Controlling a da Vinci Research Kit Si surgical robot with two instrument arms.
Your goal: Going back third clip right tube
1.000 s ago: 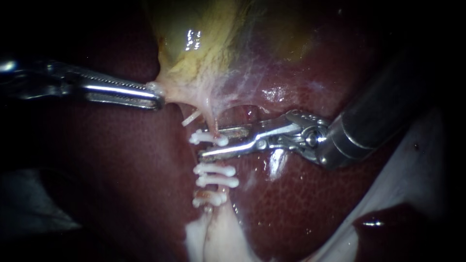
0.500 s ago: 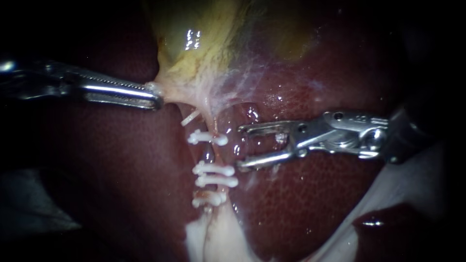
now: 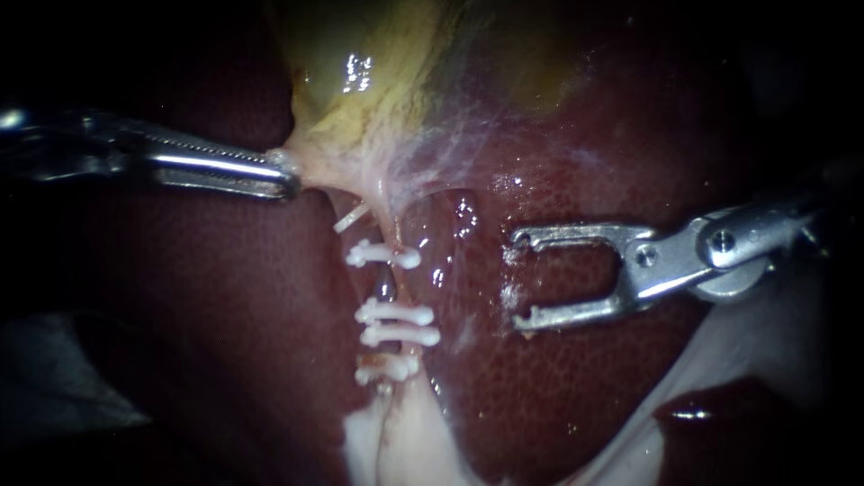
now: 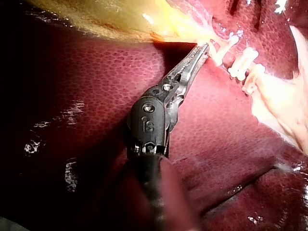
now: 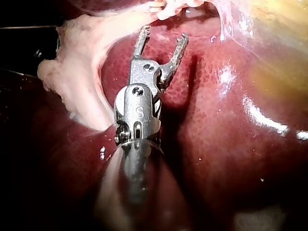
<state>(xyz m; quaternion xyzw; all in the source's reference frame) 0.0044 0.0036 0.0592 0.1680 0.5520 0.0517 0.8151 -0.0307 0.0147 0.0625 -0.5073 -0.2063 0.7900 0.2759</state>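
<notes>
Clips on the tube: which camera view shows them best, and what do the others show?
Endoscope view: all four clips lie clear along the tube. Left wrist view shows several beyond the left instrument; right wrist view catches only a cut-off fragment.

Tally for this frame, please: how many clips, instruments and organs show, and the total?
Clips: 4
Instruments: 2, left instrument and right instrument
Organs: 2, gallbladder and liver
Total: 8

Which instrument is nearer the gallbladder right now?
Left. The left instrument has its jaws shut on the gallbladder edge; the right instrument, jaws open, is over the liver, beside the clips.
</notes>
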